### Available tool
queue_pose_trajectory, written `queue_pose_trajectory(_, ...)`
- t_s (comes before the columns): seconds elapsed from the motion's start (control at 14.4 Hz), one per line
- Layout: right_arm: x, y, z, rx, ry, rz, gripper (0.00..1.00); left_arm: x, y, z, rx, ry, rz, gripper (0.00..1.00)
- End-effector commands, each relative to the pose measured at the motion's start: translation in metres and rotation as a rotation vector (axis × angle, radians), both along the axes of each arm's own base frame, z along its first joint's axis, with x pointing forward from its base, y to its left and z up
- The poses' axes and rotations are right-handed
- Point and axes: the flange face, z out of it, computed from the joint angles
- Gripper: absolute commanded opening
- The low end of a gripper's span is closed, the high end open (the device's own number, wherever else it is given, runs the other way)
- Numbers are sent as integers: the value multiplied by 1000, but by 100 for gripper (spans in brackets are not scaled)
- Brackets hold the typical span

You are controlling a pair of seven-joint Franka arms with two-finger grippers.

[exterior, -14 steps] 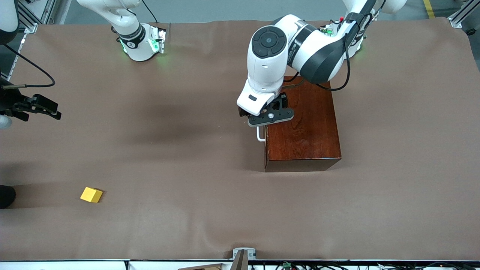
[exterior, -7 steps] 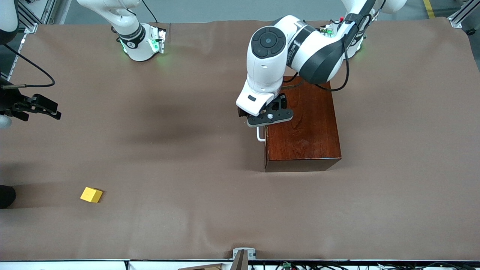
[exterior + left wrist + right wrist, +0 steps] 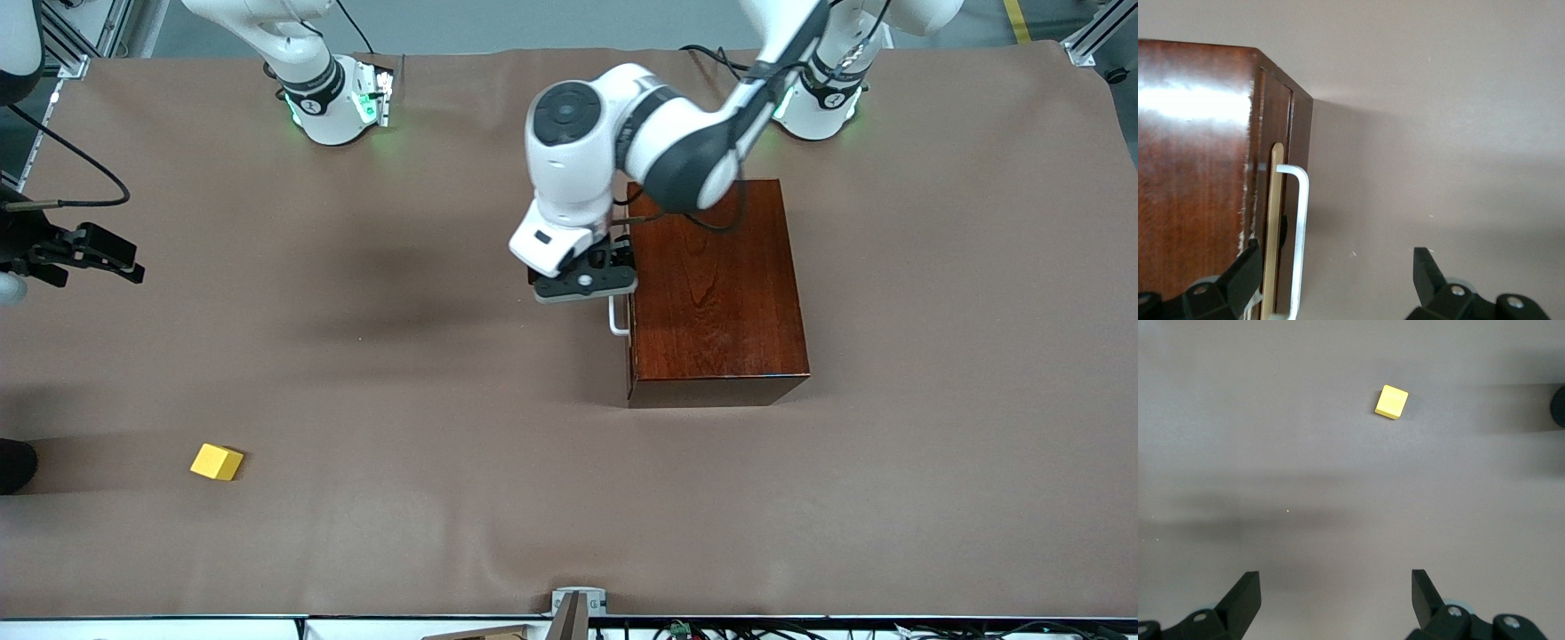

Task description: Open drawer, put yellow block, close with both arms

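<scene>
The drawer [image 3: 631, 307] sits shut in its dark reddish-brown box [image 3: 716, 284]. Its white handle [image 3: 615, 320] [image 3: 1298, 233] faces the right arm's end of the table. My left gripper [image 3: 585, 286] [image 3: 1336, 275] hangs open just above the handle. One finger [image 3: 1243, 275] is over the box's front edge and the other finger [image 3: 1427, 273] is over bare table, so the handle lies between them, untouched. The yellow block [image 3: 216, 461] [image 3: 1391, 401] lies alone on the table toward the right arm's end. My right gripper [image 3: 133, 267] [image 3: 1335, 593] waits open and empty over the table there.
The brown cloth-covered table [image 3: 427, 356] stretches between the block and the box. A dark object [image 3: 13, 464] [image 3: 1558, 405] pokes in at the table's edge near the block. A small bracket [image 3: 576, 604] sits at the table's front edge.
My left arm swung toward the right arm's end, carrying its gripper off the box's top edge to above the handle. The right arm and the block have not moved.
</scene>
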Motion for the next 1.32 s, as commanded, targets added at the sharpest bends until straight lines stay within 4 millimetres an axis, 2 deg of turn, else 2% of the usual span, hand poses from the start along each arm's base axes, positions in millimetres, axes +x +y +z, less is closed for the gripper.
queue_pose_trajectory(0.0,-5,-2,6,-15,-1,10,100,-10,-18,-28,79,-17,-40,100)
queue_pose_trajectory(0.14,-5,-2,6,-15,-1,9,100,-22,-26,-51,123,11,-66,100)
queue_pose_trajectory(0.42,-5,-2,6,-15,-1,10,100,-34,-29,-86,183,63,-102,100)
queue_pose_trajectory(0.9,-5,-1,6,-15,0,9,100,-32,-17,-115,256,125,-140,100)
queue_pose_trajectory(1.25,-5,-2,6,-15,-1,9,100,-40,-24,-136,270,141,-124,100)
